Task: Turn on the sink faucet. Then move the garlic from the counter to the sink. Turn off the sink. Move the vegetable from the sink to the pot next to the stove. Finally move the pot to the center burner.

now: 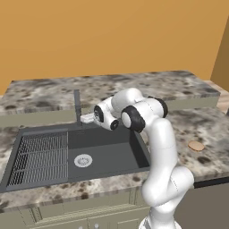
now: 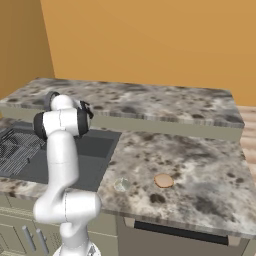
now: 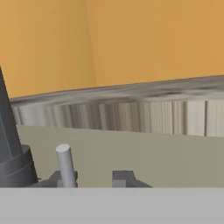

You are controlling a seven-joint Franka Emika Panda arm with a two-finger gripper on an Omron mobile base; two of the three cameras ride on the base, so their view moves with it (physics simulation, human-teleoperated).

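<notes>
Item: kitchen sink station, faucet step in hand. Leftmost, the sink [image 1: 107,156], a dark basin set into the counter [image 1: 40,91], with a wire grid rack [image 1: 38,159] in its left half and a round silver drain [image 1: 83,160] beside the rack; no water is visible running in these frames. Behind the basin's back edge, the sink faucet [image 1: 77,103], a slim dark upright; in the hand view its base [image 3: 13,164] stands at far left with the small lever [image 3: 65,164] upright just beside it. Next, the gripper [image 3: 92,179], reaching in from the right at faucet-base height; its two dark tips stand a little apart, the lever rising in front of the left tip and not clamped between them, though whether a tip touches it I cannot tell. Further right, the white arm, bent over the basin's right edge. Rightmost, on the open counter well apart from the sink, a small flat tan-orange disc [image 1: 196,145], and in the right base view a small pale lump [image 2: 121,184] near the counter's front edge, likely the garlic, too small to be sure. Risks, as judged: a sideways sweep with the jaws this narrow may slide past the lever and leave the water unswitched; the tips may knock the faucet base; mistaking the disc for the bulb would send the wrong item to the sink.
</notes>
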